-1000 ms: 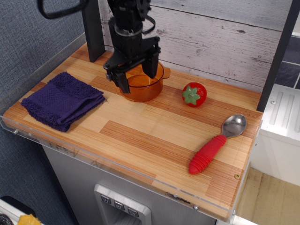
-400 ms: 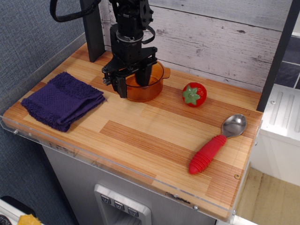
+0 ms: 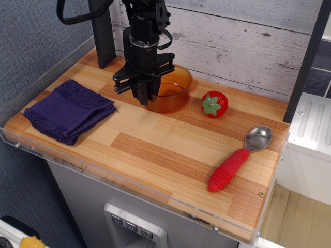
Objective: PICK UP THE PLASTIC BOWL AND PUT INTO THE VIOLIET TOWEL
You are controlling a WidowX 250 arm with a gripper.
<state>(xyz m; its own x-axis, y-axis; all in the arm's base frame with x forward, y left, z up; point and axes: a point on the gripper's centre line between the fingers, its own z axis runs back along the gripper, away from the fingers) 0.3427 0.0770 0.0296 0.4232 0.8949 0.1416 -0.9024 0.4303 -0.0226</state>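
Note:
The plastic bowl [image 3: 175, 92] is a transparent amber pot at the back middle of the wooden table, just in front of the plank wall. It sits tilted, its opening turned toward the camera. My black gripper [image 3: 145, 97] comes down from above, and its fingers are closed together on the bowl's left rim. The violet towel [image 3: 70, 110] lies folded flat at the table's left end, apart from the bowl and to the left of the gripper. Nothing lies on it.
A red strawberry toy [image 3: 214, 104] stands right of the bowl. A spoon with a red ribbed handle [image 3: 239, 158] lies at the right front. A black upright post [image 3: 102, 31] stands behind the towel. The table's front edge [image 3: 129, 188] has a clear plastic lip.
The gripper's fingers, spread over the bowl a second ago, have closed on its left rim. The bowl has tipped and shifted slightly right.

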